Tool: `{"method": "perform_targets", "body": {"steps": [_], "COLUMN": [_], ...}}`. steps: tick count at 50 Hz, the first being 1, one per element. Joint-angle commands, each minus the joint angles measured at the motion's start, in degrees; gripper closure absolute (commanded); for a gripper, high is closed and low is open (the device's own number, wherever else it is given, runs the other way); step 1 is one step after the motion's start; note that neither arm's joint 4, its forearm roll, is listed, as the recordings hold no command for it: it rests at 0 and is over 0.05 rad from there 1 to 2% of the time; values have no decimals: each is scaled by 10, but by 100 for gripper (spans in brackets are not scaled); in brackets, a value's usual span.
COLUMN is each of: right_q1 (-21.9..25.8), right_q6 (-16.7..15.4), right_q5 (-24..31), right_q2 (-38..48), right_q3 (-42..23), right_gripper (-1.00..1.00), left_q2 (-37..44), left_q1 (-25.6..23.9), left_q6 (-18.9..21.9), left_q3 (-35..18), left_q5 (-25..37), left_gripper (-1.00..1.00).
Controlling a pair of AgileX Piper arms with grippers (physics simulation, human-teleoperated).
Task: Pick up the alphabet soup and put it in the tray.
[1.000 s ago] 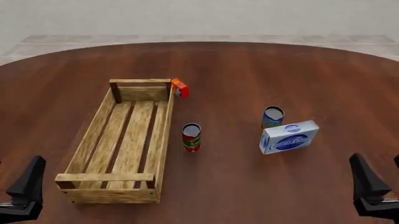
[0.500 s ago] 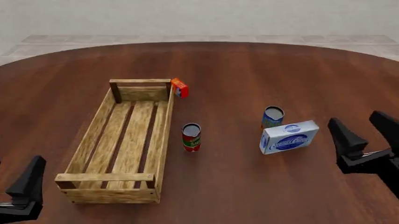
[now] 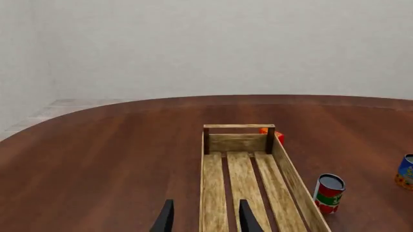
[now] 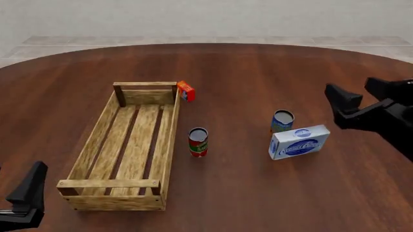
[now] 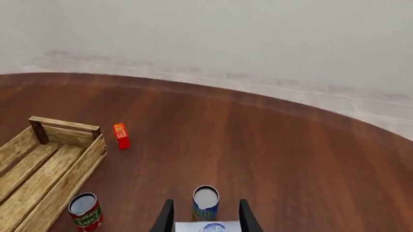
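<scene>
The soup (image 4: 282,121) is a small round can with a blue label, a yellow-green band low on the side and a silver-grey top. It stands upright on the table, right of the middle, well apart from the tray. A white and blue box just in front hides its lower part. The tray (image 4: 96,137) is a long crate of light wood with low sides and raised bars at both ends. It lies on the left side, with nothing inside.
</scene>
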Motion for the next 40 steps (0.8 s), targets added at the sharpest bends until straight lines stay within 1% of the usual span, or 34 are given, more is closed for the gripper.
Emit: {"method": "perform_targets", "body": {"steps": [1,6,8,10,13,14,15,16,17,18,19,21,23,24,25,29,31,33,34,36,37,39,40], "right_q1": [1,-1,4,8,7,4,4,5,6,16,12,12,11,6,7,9,13,8,6,-1,-1,-5,-3], "right_q6": [13,14,10,23,17,32,32,29,14,12,11,-5,0,-5,-16,-17,-8,-14,-7,-9,-3,-11,-6], "right_q5": [32,37,38,41,38,48,48,53,55,64,64,68,71,82,78,98,114,116,121,125,131,134,137], "right_q2": [50,68,74,86,94,116,116,119,123,129,134,149,163,193,194,215,221,224,228,235,238,243,244], "right_q3": [-55,-70,-71,-76,-78,-99,-99,-105,-111,-119,-124,-137,-149,-165,-165,-191,-207,-216,-223,-230,-235,-239,-240], "right_gripper": [-100,-100,-100,-100,-100,-100,-100,-100,-100,-100,-100,-100,-100,-100,-100,-100,-100,-100,-100,-100,-100,-100,-100], "left_q2": [0,0,0,0,0,0,0,0,0,0,0,0,0,0,0,0,0,0,0,0,0,0,0], "left_q1": [0,0,0,0,0,0,0,0,0,0,0,0,0,0,0,0,0,0,0,0,0,0,0], "left_q6": [0,0,0,0,0,0,0,0,0,0,0,0,0,0,0,0,0,0,0,0,0,0,0], "left_q3": [0,0,0,0,0,0,0,0,0,0,0,0,0,0,0,0,0,0,0,0,0,0,0], "left_q5": [0,0,0,0,0,0,0,0,0,0,0,0,0,0,0,0,0,0,0,0,0,0,0], "left_gripper": [-100,-100,-100,-100,-100,-100,-100,-100,-100,-100,-100,-100,-100,-100,-100,-100,-100,-100,-100,-100,-100,-100,-100]}}
